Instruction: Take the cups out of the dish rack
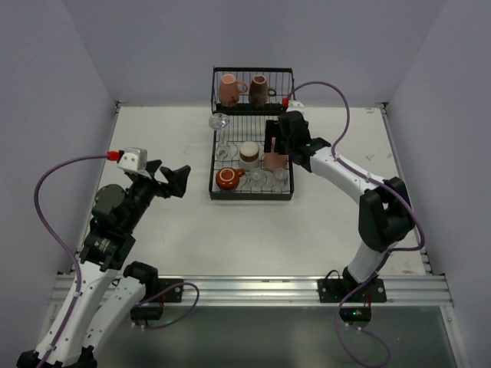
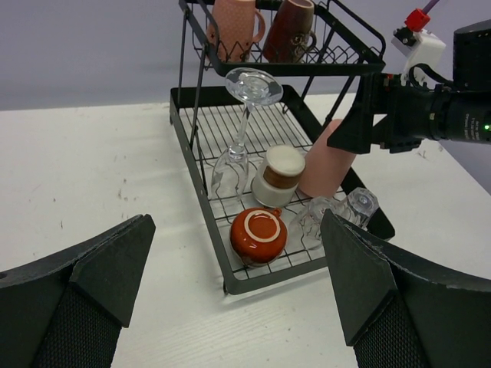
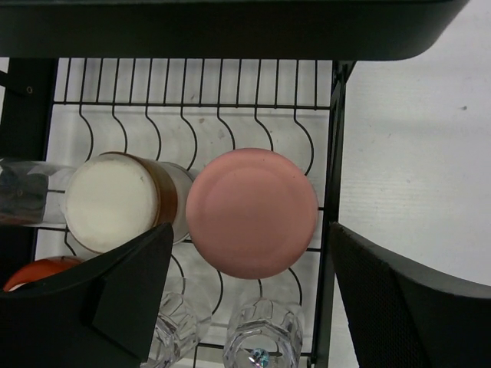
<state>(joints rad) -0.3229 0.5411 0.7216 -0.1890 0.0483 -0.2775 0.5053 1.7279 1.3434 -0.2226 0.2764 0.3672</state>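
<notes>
While the right gripper [image 3: 249,230] hangs over the flat lower tier of the dish rack [image 1: 213,165], its jaws stand apart, one on each side of an upside-down salmon tumbler [image 3: 252,212]. In the right wrist view a thin strip of rack wire shows between each finger and the tumbler's side, so no grip is visible. The tumbler stands at the right side of the rack's lower tier.

Just left of it on the same tier sits a white-and-brown cup [image 3: 115,201], and the two look as if they touch. Toward the rack's near edge are two small clear glasses [image 2: 311,218] and, at its near left corner, a squat orange-red cup [image 2: 258,234] turned upside down. A stemmed glass [image 2: 238,130] leans foot-up along the rack's left side. On the raised tier at the back of the rack a pink mug [image 1: 229,88] and a dark brown mug [image 1: 258,90] stand side by side, the pink one on the left.

The left gripper [image 1: 173,180] is off to the left of the rack, above the bare table [image 1: 230,230], pointing toward the rack. Its jaws are spread wide and hold nothing.
</notes>
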